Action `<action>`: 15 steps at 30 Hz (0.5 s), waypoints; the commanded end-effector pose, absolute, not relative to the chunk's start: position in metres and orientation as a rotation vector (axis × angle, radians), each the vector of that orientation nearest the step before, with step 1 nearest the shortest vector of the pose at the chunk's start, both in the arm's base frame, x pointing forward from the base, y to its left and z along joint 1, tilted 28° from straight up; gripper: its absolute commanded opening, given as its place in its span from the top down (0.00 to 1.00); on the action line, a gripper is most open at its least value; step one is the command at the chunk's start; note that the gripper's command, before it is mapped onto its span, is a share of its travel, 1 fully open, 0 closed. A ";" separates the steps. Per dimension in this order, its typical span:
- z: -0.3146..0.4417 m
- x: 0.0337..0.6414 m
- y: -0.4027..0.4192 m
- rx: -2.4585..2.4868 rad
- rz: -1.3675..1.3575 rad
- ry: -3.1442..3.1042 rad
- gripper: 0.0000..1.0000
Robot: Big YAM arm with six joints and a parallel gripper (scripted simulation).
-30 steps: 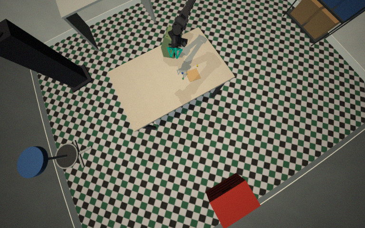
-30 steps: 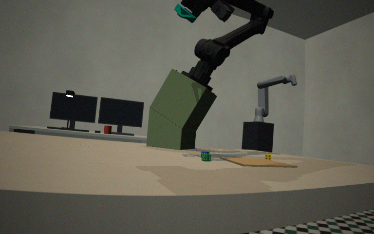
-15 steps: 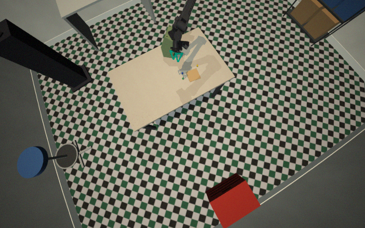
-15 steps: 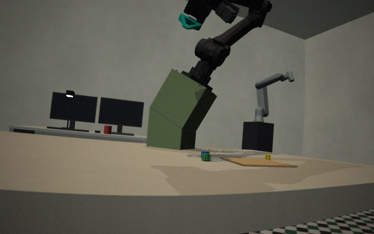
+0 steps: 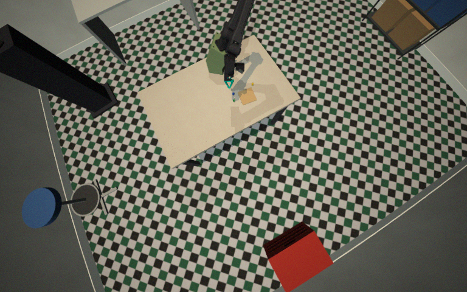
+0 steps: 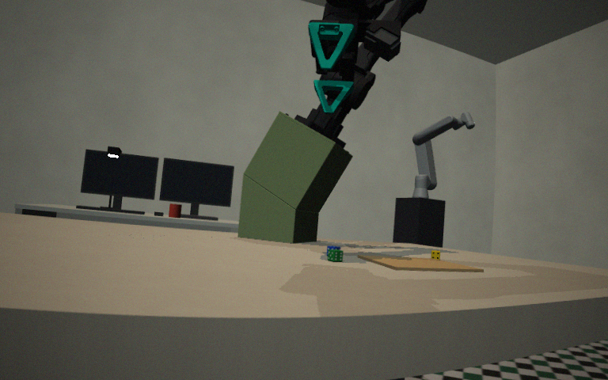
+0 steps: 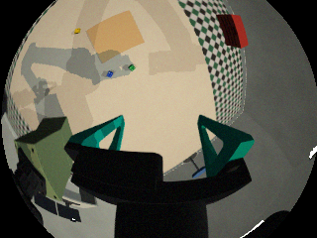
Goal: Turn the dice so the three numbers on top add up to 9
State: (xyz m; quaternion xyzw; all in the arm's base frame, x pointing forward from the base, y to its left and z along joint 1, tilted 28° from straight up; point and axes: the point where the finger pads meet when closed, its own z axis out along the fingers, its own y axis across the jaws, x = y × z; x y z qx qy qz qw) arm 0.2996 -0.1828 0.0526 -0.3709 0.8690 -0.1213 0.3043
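Observation:
The flat orange mat [image 5: 247,96] [image 6: 430,265] [image 7: 116,36] lies on the table. A yellow die [image 5: 252,84] [image 6: 435,255] [image 7: 77,31] lies off the mat, close to one corner. A blue die [image 5: 233,93] [image 6: 332,248] [image 7: 110,73] and a green die [image 5: 234,100] [image 6: 335,255] [image 7: 131,67] lie off the mat on its other side, near each other but apart. The numbers on top are too small to read. My gripper [image 5: 228,83] [image 6: 328,89] [image 7: 160,119] is open and empty, high above the table and well away from all three dice.
The green angled base block [image 5: 214,61] [image 6: 278,192] [image 7: 50,159] of my arm stands at the table's edge. The arm's shadow falls across the blue die and beside the mat. A red box [image 5: 299,258] [image 7: 240,31] stands on the floor beyond the table.

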 end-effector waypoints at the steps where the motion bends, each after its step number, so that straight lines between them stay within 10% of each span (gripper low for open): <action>1: 0.054 0.316 -0.183 -0.809 -0.214 2.362 0.00; 15: -0.021 0.313 -0.108 -0.429 0.289 2.631 0.00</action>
